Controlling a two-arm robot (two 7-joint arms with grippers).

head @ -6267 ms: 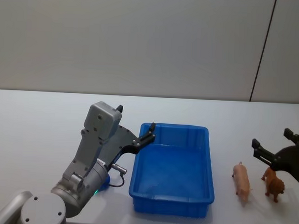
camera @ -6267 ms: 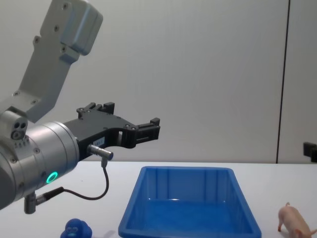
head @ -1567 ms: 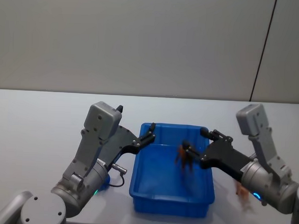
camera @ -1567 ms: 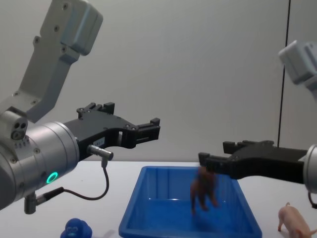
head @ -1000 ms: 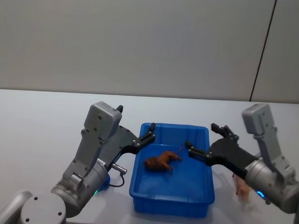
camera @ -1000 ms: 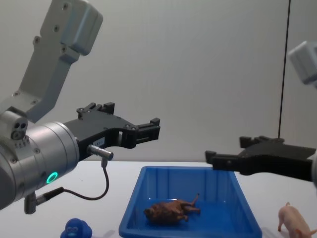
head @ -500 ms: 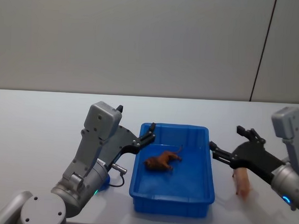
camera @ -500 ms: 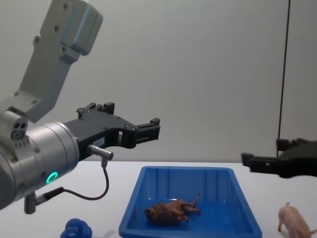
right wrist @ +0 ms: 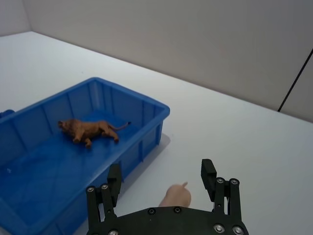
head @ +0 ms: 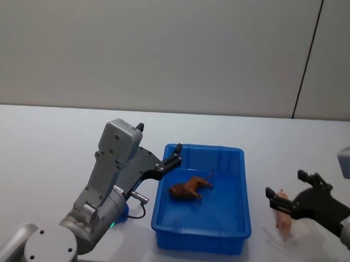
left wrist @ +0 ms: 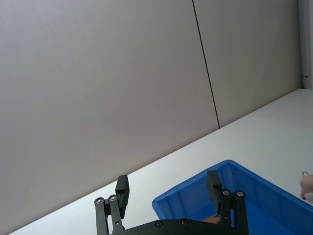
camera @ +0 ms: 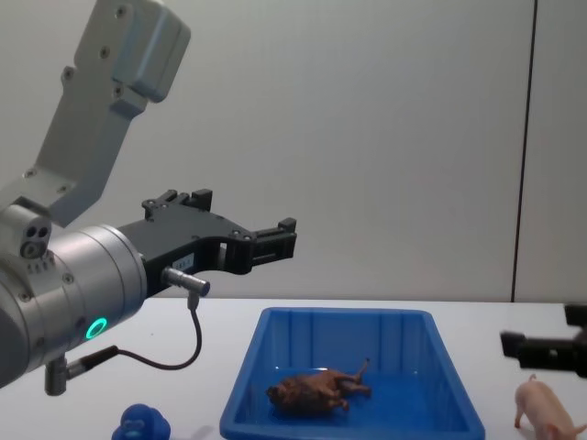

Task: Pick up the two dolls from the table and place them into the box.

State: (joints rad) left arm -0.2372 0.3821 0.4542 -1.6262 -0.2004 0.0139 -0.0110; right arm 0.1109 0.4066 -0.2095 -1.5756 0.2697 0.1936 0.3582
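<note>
Brown shaggy doll (head: 187, 189) lies on its side inside the blue box (head: 200, 241), centre of the head view, nothing gripping it. Pink pig doll (head: 284, 224) stands on the white table (head: 48, 138) just right of the box, at the frame's lower right. Right gripper (head: 284, 183) hovers over it with jaws spread wide, empty. Left gripper (left wrist: 167, 180) is parked centre-left over the box's far left corner, jaws likewise apart and empty.

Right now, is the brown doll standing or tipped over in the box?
Tipped over: the brown doll lies on its side on the floor of the box, legs sticking out sideways.
</note>
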